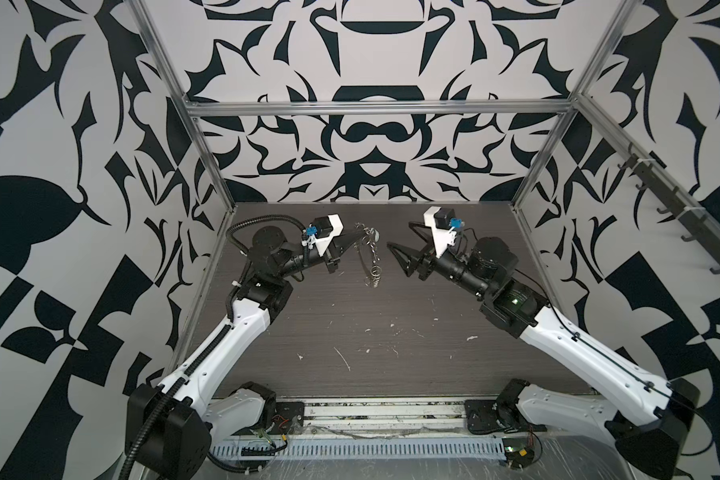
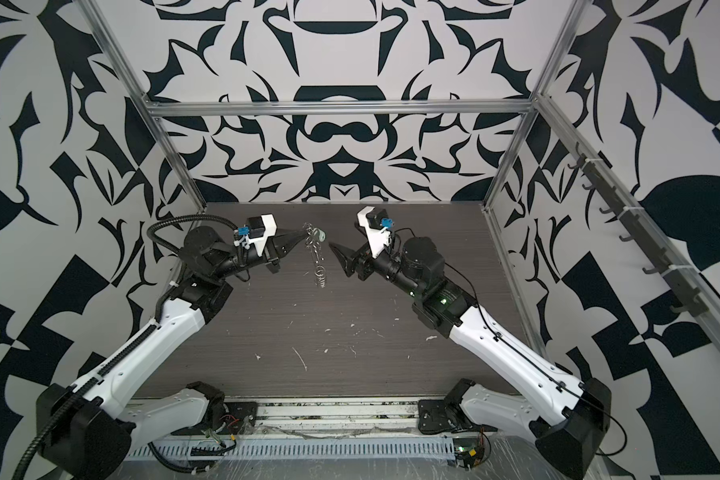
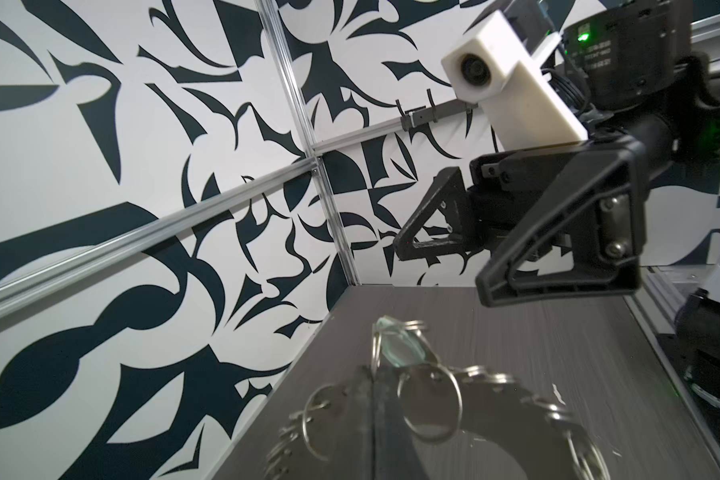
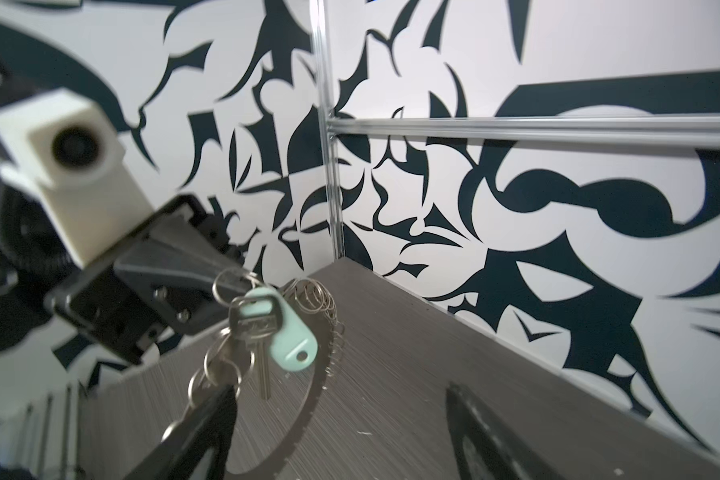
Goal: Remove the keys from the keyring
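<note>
The left fingers (image 1: 350, 240) clamp one keyring (image 3: 504, 401) carrying, seemingly, one key (image 4: 262, 365) with one tag (image 4: 292, 336); right fingers (image 3: 620, 232) stand apart.

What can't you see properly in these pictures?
- Right wrist view: which small ring joins the key to the keyring is a blurry tangle; small rings hide the left gripper's pinch.
- Left wrist view: keyring blurred, cut off by the bottom edge; tag and small rings hide the key.
- Both top views: key too small to pick out.
</note>
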### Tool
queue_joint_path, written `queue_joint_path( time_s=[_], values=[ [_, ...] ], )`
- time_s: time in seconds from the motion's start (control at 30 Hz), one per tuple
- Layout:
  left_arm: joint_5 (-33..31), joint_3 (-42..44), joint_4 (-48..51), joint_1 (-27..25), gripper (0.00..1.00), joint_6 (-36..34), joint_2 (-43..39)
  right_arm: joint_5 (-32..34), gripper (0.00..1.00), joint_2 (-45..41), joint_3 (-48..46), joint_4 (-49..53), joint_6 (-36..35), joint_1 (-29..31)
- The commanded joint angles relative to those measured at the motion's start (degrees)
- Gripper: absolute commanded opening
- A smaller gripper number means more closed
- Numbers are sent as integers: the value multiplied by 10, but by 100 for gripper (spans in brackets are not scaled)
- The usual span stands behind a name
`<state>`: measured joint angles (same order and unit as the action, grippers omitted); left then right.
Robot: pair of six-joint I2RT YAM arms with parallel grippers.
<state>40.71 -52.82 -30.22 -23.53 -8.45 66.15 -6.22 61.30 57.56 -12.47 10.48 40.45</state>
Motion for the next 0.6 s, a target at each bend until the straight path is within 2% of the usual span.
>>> queue_joint_path(
  time_s=[0.0,0.13,0.2,0.4,0.5,0.57],
  values=[
    [-23,-7,-104,-2,0,36,19,89,88,-25,-1,-77,129,-3],
    [-24,-36,-139,-4,0,54,55,146,88,-34,44,-17,198,-5],
    [-35,-49,-161,-9,0,58,80,167,88,-31,57,-10,255,-7],
    [-64,-107,-181,-25,0,62,147,275,89,-24,44,-70,413,-8],
    [-77,-141,-180,-33,0,66,177,299,89,-15,33,-126,444,-9],
    [-82,-161,-181,-36,0,67,195,313,89,-10,34,-128,473,-12]
  ],
)
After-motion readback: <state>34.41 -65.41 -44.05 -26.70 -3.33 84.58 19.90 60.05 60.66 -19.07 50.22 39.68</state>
